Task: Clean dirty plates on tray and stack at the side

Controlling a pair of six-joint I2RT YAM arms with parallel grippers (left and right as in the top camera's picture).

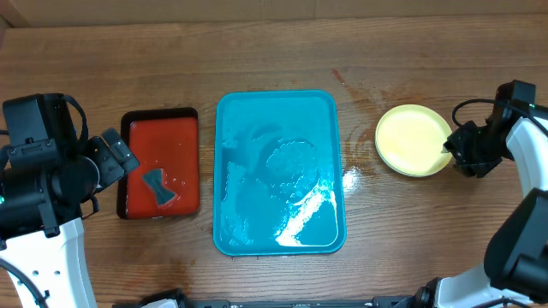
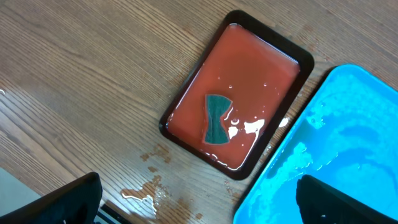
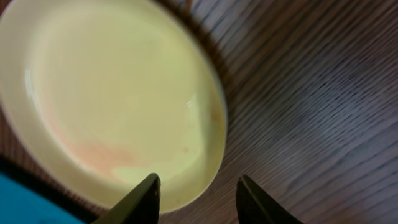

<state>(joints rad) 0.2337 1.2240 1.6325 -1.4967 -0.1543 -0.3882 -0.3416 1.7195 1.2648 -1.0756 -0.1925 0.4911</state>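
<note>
Plate (image 1: 413, 139) beside tray (image 1: 278, 96); R hand (image 3: 198, 198) spread, straddling rim.

Even bright light, white glare on wet tray (image 1: 276, 109), right wrist view blurred

I can read no text, label, brand, number or sign anywhere; the tray (image 1: 278, 111), the plate (image 1: 413, 139) and the table (image 1: 257, 51) are all bare of writing, from my own wrist views too.
</note>
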